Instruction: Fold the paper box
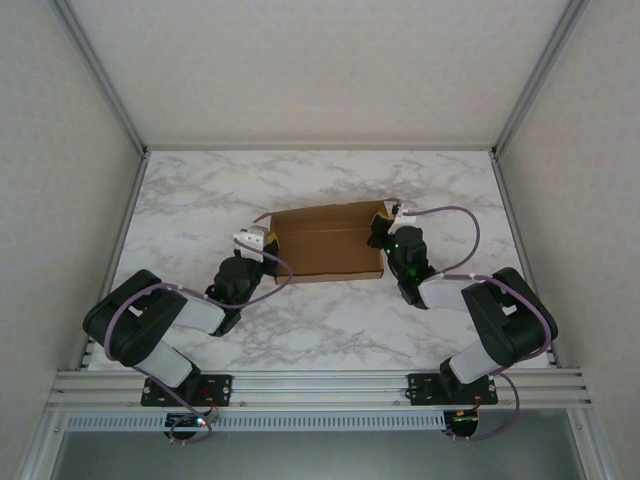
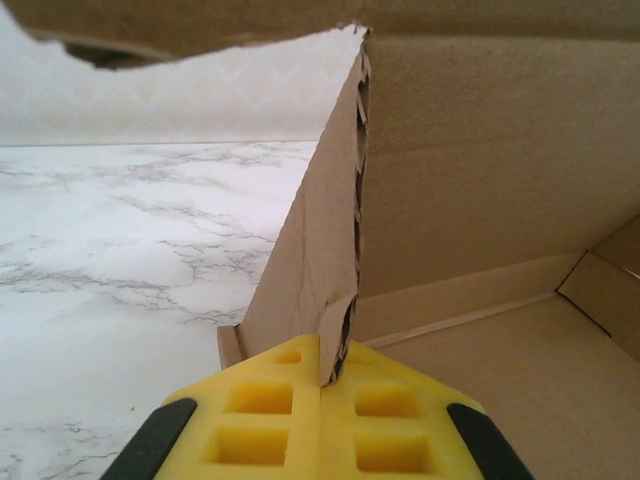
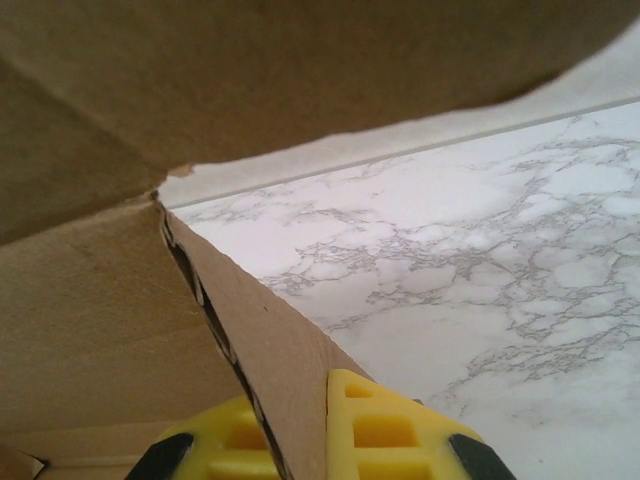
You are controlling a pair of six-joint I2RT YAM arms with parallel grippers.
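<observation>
On the marbled worktop (image 1: 300, 330) we see the brown rectangular paper box (image 1: 328, 240); left pincer (image 2: 323, 380) grips its corrugated 9 o'clock wall, right pincer (image 3: 295, 440) seemingly its 3 o'clock wall.

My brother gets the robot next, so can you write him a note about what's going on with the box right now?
The left fingers are shut on the left side wall of the paper box.
The right fingers are shut on its right side wall.
The box lies mid-table, between the arms.
Done: both side walls stand up, and the top panel is raised at the back.
Left: probably tuck the walls in and close the top.
</observation>
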